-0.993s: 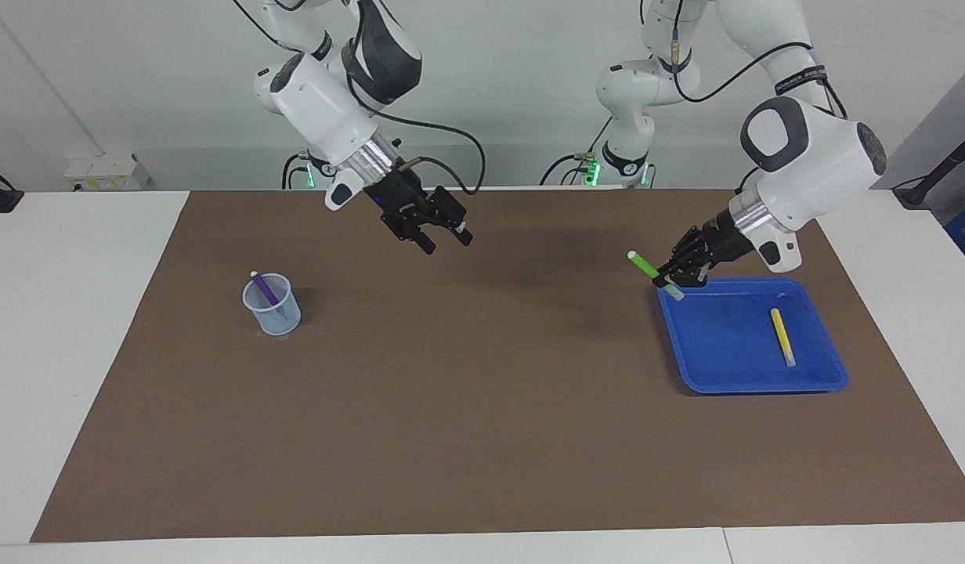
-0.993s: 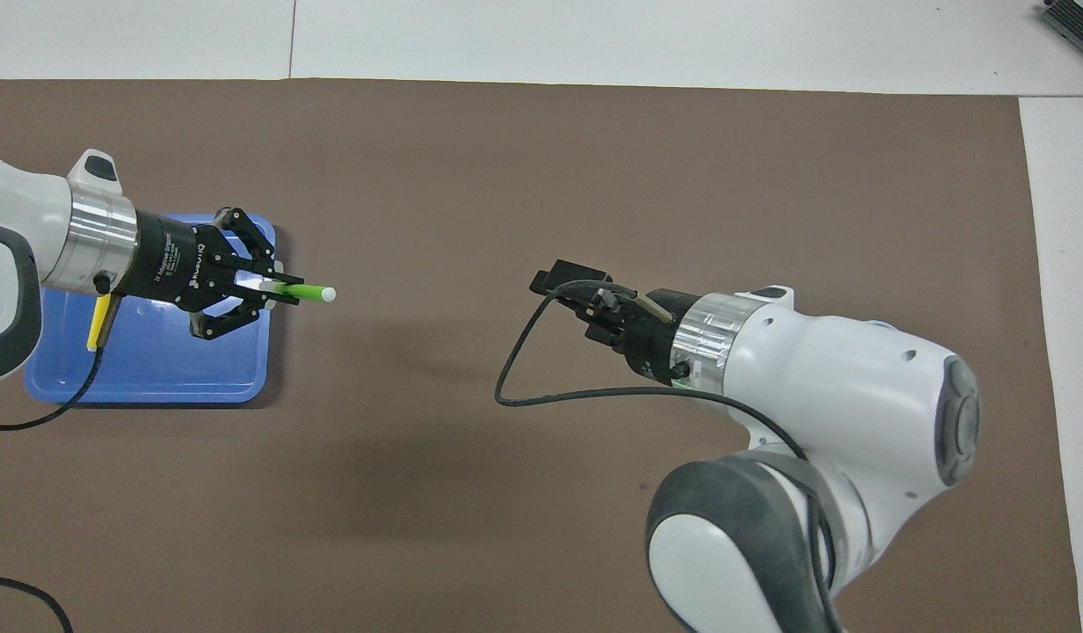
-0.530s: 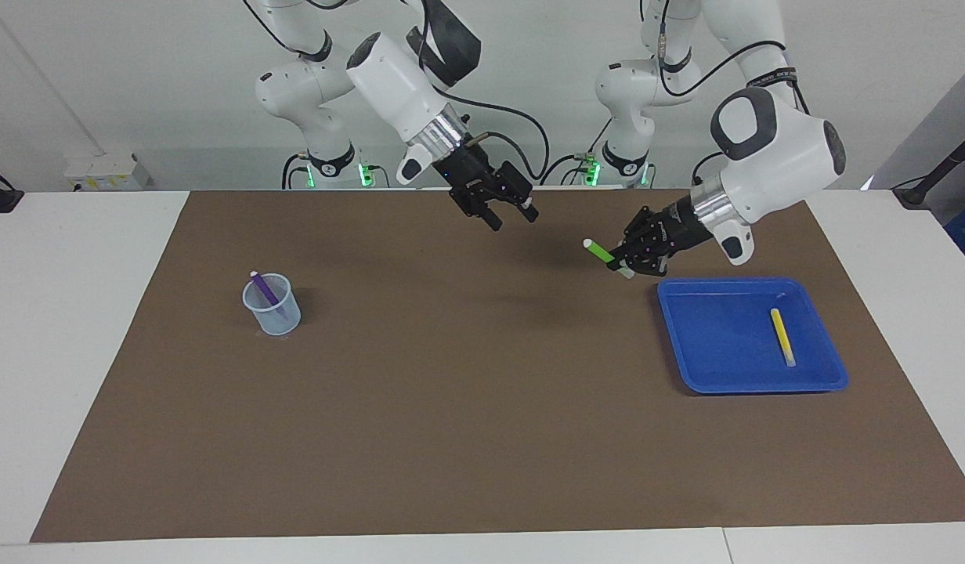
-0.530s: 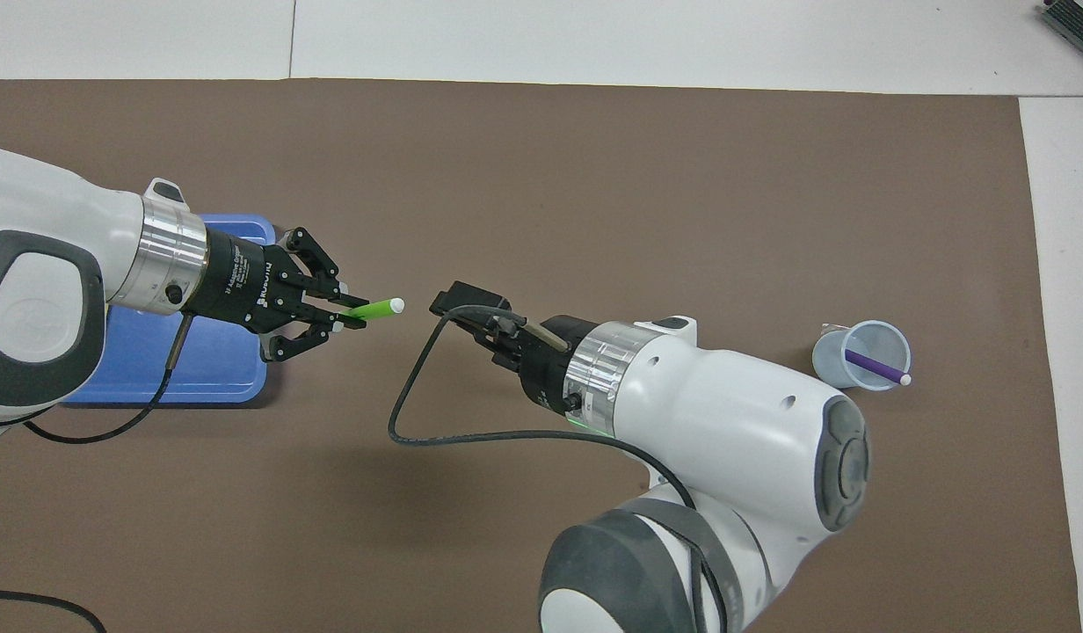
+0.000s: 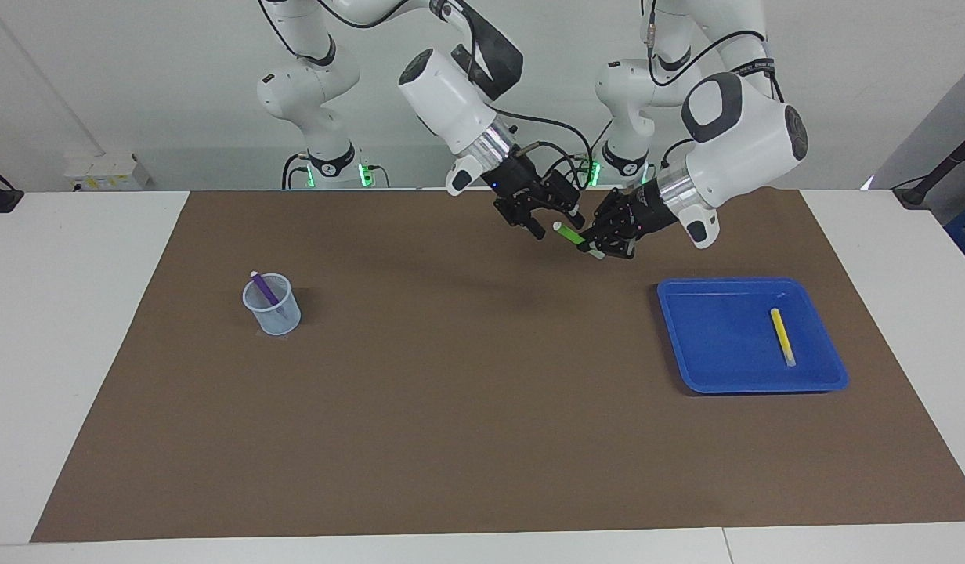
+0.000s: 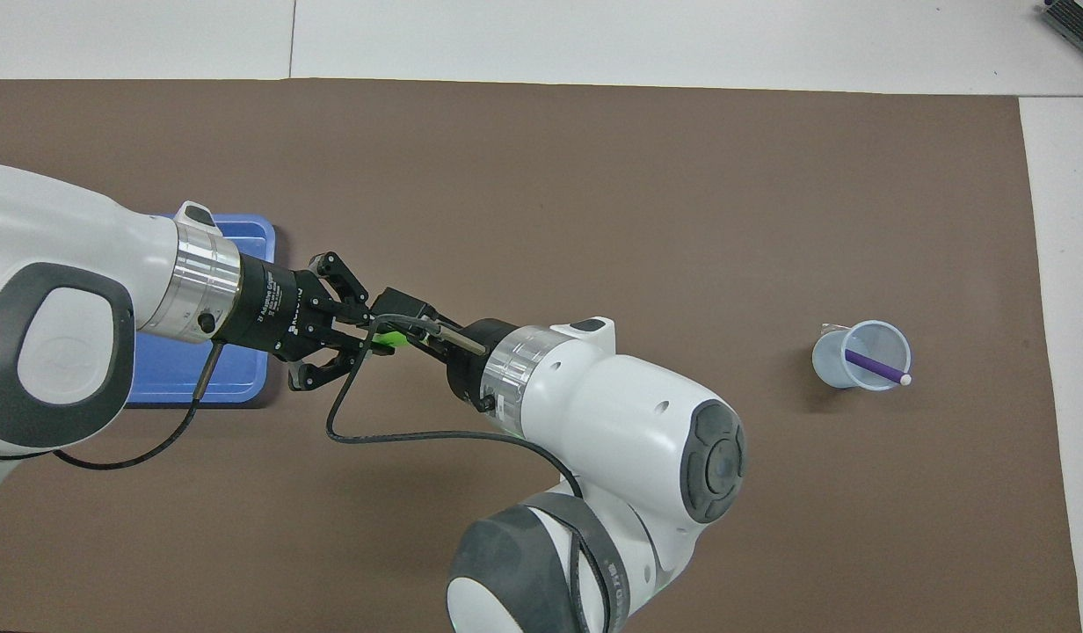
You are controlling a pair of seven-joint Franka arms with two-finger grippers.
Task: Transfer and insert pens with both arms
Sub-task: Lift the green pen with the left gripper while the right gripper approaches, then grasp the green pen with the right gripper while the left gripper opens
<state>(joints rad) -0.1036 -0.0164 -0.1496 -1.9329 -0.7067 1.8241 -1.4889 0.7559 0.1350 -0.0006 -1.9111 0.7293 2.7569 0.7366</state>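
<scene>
Aloft, bright green pen (image 5: 570, 233), whitish tip, in left gripper (image 5: 600, 243).

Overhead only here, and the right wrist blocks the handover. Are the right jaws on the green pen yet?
Observer: Not closed. In the facing view the right gripper has its jaws open, with the capped tip of the green pen between them.
Operator: Left holding it? How high?
Observer: Yes. The left gripper has its jaws shut on the pen's other end, up in the air over the brown mat.
Operator: The left arm covers most of the tray. Anything in it?
Observer: One yellow pen lies flat in the blue tray.
</scene>
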